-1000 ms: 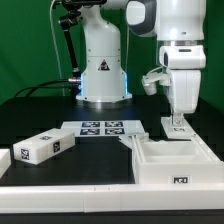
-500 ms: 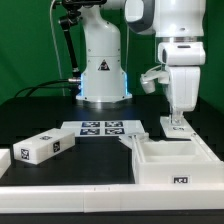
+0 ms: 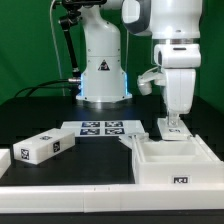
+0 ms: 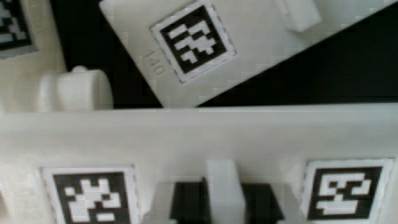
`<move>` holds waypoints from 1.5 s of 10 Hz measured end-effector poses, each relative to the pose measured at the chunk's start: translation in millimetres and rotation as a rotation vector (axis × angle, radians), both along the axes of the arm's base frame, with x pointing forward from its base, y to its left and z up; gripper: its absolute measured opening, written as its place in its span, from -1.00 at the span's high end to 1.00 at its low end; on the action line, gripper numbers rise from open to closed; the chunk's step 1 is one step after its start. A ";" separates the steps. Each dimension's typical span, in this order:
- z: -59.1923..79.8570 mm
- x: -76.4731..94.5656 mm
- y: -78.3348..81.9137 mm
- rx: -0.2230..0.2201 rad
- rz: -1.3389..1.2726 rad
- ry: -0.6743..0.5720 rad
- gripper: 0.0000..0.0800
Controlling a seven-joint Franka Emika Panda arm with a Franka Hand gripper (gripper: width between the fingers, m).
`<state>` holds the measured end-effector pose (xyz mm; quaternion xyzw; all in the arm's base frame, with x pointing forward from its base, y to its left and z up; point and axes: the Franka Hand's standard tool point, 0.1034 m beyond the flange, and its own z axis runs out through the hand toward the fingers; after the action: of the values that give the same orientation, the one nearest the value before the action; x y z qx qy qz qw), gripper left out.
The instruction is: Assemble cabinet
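The cabinet body (image 3: 172, 160), an open white box with a marker tag on its front, lies at the exterior view's right front. My gripper (image 3: 172, 120) hangs just behind it, shut on a small white panel (image 3: 171, 130) that carries a tag. In the wrist view a thin white edge (image 4: 222, 188) sits between the dark finger pads (image 4: 178, 203), with tagged white surface (image 4: 89, 195) on both sides. Beyond lie another tagged white panel (image 4: 196, 45) and a round white knob (image 4: 71, 92). A tagged white block (image 3: 45, 146) lies at the exterior view's left.
The marker board (image 3: 100, 128) lies mid-table in front of the robot base (image 3: 103, 75). A long white rail (image 3: 70, 188) runs along the front edge. The table top is black.
My gripper has shifted a little toward the exterior view's left, and the small panel has moved with it. The other parts have not moved.
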<state>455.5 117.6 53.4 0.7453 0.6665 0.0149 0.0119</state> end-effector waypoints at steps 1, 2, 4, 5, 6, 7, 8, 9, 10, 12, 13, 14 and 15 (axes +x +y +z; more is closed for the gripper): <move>1.6 2.9 1.1 0.000 0.001 -0.003 0.82; 2.4 4.2 2.5 0.001 0.003 -0.006 0.82; 1.9 5.1 3.4 0.000 0.004 -0.002 0.82; 0.0 5.3 2.9 0.000 0.004 0.001 0.82; 0.2 7.6 2.7 0.001 0.003 -0.002 0.82; 0.5 10.7 3.5 0.002 0.002 -0.005 0.82; 0.6 15.5 4.2 0.003 0.000 -0.006 0.82; 0.7 21.5 3.5 0.003 -0.004 -0.009 0.82; 0.7 27.0 2.3 0.003 -0.008 -0.013 0.82; 0.3 30.5 0.2 0.000 0.008 -0.010 0.82; 0.2 30.2 0.4 0.000 0.008 -0.010 0.82; 0.2 30.2 0.4 0.000 0.008 -0.010 0.82; 0.3 30.3 0.4 0.000 0.008 -0.010 0.82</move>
<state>485.8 118.0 53.7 0.7425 0.6694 0.0187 0.0151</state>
